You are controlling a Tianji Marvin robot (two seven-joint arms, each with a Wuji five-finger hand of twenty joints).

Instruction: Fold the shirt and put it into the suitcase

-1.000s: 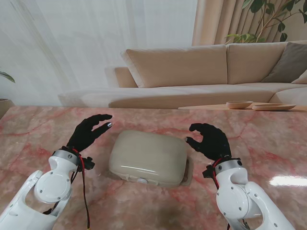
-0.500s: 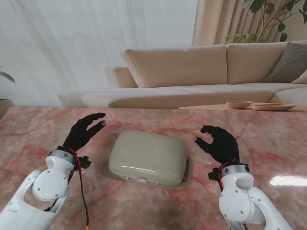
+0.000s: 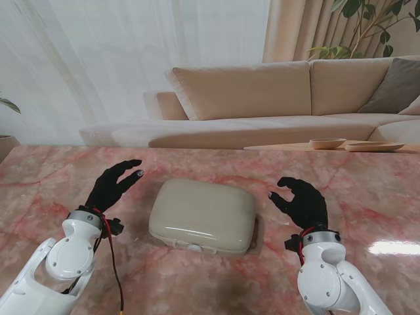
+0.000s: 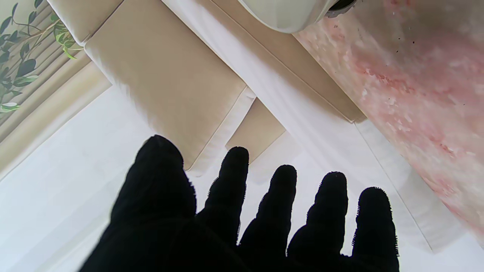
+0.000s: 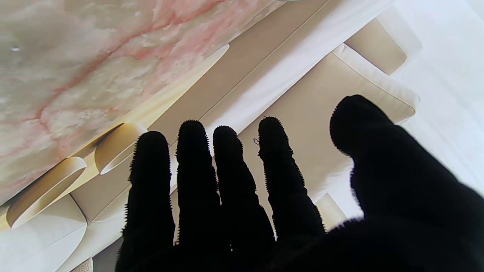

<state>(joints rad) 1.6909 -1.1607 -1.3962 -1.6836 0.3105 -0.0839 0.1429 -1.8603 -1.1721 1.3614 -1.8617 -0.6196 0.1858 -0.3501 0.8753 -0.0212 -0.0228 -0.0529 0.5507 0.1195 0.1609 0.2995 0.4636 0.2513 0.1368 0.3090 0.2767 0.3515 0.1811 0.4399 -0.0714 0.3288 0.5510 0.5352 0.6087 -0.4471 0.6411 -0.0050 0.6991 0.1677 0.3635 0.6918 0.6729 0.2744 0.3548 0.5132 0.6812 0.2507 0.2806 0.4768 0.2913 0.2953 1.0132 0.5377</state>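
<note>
So the beige hard-shell suitcase (image 3: 202, 216) sat shut in the middle of the pink marble tabletop (image 3: 367, 190), latch side nearer to me. No shirt showed anywhere in the views, so can't say where it was.

The left hand (image 3: 113, 186) was off to the left of the suitcase, near it but not touching, with its black-gloved fingers (image 3: 128, 167) spread apart and holding nothing. Its wrist view backed that up: the left hand (image 4: 242, 219) had all five fingers (image 4: 281, 196) fanned out with gaps between them, and just a rounded corner of the suitcase (image 4: 283, 13) poked into the frame.

The right hand (image 3: 300, 201) was on the other side, to the right of the case, also clear of it. Its fingers (image 3: 287, 185) were loosely curled but apart, nothing in them. From the right wrist camera the right hand (image 5: 272, 204) showed four fingers (image 5: 193, 158) side by side and the thumb off on its own.

Behind the tabletop was a beige sofa (image 3: 262, 92), with a wooden bowl (image 3: 327, 142) and a shallow dish (image 3: 375, 146) on a low side surface to the right, plus a leafy plant (image 3: 367, 26) in the far right corner.
</note>
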